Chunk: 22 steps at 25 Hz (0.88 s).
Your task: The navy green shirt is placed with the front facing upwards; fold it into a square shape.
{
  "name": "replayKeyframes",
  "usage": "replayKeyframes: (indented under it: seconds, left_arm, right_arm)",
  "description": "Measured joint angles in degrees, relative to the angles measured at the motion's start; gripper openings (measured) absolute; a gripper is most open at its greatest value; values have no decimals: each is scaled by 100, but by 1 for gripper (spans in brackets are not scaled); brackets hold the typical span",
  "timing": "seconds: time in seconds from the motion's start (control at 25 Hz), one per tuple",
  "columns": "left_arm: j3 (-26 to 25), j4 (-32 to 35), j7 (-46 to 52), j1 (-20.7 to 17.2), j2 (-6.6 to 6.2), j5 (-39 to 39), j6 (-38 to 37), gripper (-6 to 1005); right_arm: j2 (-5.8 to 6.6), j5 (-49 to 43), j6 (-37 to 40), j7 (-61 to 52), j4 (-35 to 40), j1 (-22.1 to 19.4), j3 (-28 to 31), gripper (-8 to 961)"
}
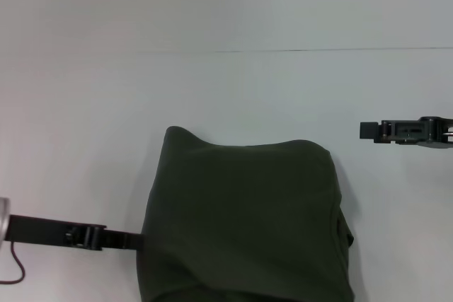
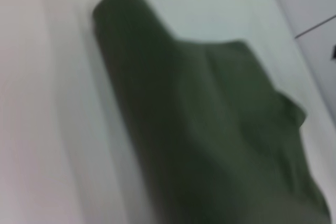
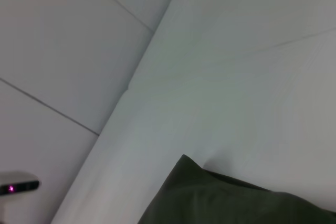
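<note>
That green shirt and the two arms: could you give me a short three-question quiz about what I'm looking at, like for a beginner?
1. True or false: the pale chest lettering of the navy green shirt is visible.
2. Which gripper reaches the shirt's edge? A) left gripper B) right gripper
3. Fill in: the right gripper hangs over the bare white ____.

Key: 1 false, only plain green cloth shows on the folded bundle. 2 A; the right one is clear of the cloth. 3 table.
</note>
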State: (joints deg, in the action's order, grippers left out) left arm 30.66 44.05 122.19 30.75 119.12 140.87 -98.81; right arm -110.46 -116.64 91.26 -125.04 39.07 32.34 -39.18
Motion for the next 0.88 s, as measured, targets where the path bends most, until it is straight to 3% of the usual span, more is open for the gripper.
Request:
replayKeyframes:
  seconds: [0.32,0.48,0.64,0.88]
  left_arm:
    - [-993,218,-1148,-67,-117,-44,-664,128]
    - [-1330,249,-2035,-131,-130,-337,-1205,339]
    - [-1332,292,-2615,-261,-75,-625,-1504,488]
    - [-775,407,-3482,-481,176,-607,-1551,533]
  right_arm:
    - [-23,154,574,1569,32,-20,51,806]
    - [-127,409,923,2472,33,-184,63,806]
    - [-286,446,1169,3176,32,-380,41,809]
    - [-570,438,1445,4539,-18,-816,2,816]
